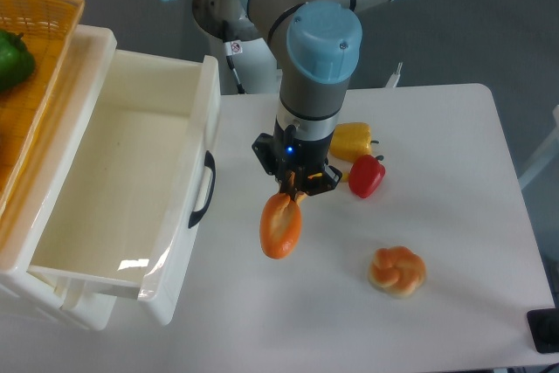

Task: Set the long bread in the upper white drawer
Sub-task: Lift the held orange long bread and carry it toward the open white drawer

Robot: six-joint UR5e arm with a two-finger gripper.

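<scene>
The black two-finger gripper (294,188) pinches the top end of the slim orange-brown toy loaf (281,225), which hangs just below it above the white table (454,172). The deep white translucent plastic drawer (131,181) stands open to the gripper's left, its black handle (203,189) near.

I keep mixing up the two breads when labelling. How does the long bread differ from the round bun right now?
The long bread is slim, orange-brown with a paler slit; the round bun is knotted, golden and squat. The long bread hangs from the gripper above the table; the round bun rests on the table, untouched. The long bread is nearer the white drawer. Both are toy breads, outside the drawer.
</scene>
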